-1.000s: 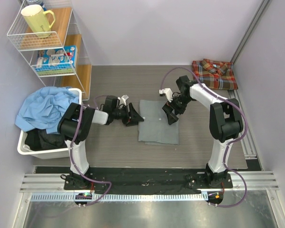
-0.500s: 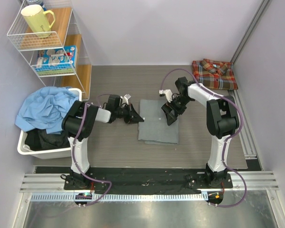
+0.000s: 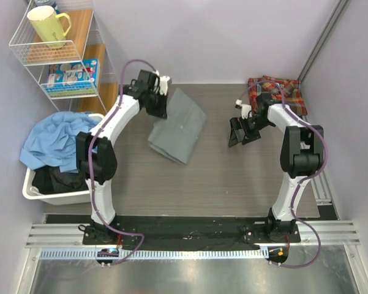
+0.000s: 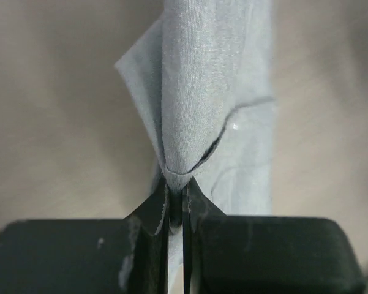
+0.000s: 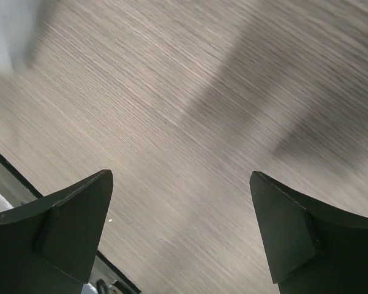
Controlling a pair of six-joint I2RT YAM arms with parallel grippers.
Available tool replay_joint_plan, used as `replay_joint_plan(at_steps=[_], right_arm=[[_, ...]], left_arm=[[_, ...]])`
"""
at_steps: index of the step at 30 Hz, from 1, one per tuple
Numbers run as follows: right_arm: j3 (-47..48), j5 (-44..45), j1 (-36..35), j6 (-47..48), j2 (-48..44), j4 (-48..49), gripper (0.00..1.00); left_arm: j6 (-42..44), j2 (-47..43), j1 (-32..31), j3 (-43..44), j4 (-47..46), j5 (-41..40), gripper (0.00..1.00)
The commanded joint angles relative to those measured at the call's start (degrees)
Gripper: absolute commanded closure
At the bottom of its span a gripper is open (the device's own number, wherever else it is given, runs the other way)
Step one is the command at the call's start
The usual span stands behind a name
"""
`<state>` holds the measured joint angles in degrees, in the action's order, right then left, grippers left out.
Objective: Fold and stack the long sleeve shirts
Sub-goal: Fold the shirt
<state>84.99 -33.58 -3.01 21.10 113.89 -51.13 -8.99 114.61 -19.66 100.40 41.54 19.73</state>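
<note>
Currently left claw (image 3: 160,109) clamps an edge of the folded plain grey cloth shirt (image 3: 177,127), long axis running far-right to near-left across the grey wood-grain worktop (image 3: 220,180); folded red-and-blue plaid shirt (image 3: 255,86) lies well apart at the far-right corner, nearer the open, empty right claw (image 3: 239,136).

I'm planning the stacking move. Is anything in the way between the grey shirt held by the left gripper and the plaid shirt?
Yes. The right gripper, open, hangs over the table just left of the plaid shirt, on the line from the grey shirt pinched in the left gripper. Nothing else visible lies between them.
</note>
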Motion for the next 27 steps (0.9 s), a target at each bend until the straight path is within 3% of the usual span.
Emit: replay_joint_plan(at_steps=[1, 3, 6, 10, 11, 13, 17, 22, 25, 27], right_arm=[[-1.6, -3.7, 1.9, -5.5, -5.4, 2.1, 0.00], [-2.3, -4.0, 2.3, -5.7, -5.9, 2.3, 0.00], [-2.7, -4.0, 2.7, -5.7, -6.4, 2.5, 0.01], [-3.2, -4.6, 4.6, -6.2, -6.1, 2.6, 0.00], [-3.4, -4.9, 4.8, -6.6, -6.1, 2.7, 0.00], [-4.0, -5.8, 6.0, -6.9, -5.9, 2.7, 0.00], [-6.1, -6.5, 8.4, -7.3, -6.0, 2.4, 0.00], [-7.6, -7.4, 11.8, -7.3, -6.5, 1.1, 0.00], [-8.4, -7.9, 12.5, -7.5, -7.1, 0.9, 0.00], [-8.7, -7.9, 12.9, -7.5, -7.3, 0.9, 0.00]], left_arm=[[25.1, -3.7, -5.0, 19.7, 16.4, -25.9, 1.00], [30.6, -2.9, -8.9, 23.9, 17.3, -35.5, 1.00], [41.0, -3.0, -14.2, 20.6, 13.2, -45.6, 1.00], [57.4, -5.7, -20.3, 1.0, -4.7, -52.8, 1.00], [57.9, -4.5, -22.7, -2.6, -5.8, -53.5, 1.00], [57.0, -2.2, -25.4, -4.5, -4.5, -52.9, 1.00], [41.8, 7.3, -34.9, -5.5, 2.4, -49.8, 1.00], [26.2, 11.5, -40.3, -1.4, 9.6, -35.5, 0.94], [20.3, 12.6, -40.5, 3.9, 11.1, -27.7, 0.85], [18.6, 13.0, -40.6, 7.5, 13.3, -20.4, 0.61]])
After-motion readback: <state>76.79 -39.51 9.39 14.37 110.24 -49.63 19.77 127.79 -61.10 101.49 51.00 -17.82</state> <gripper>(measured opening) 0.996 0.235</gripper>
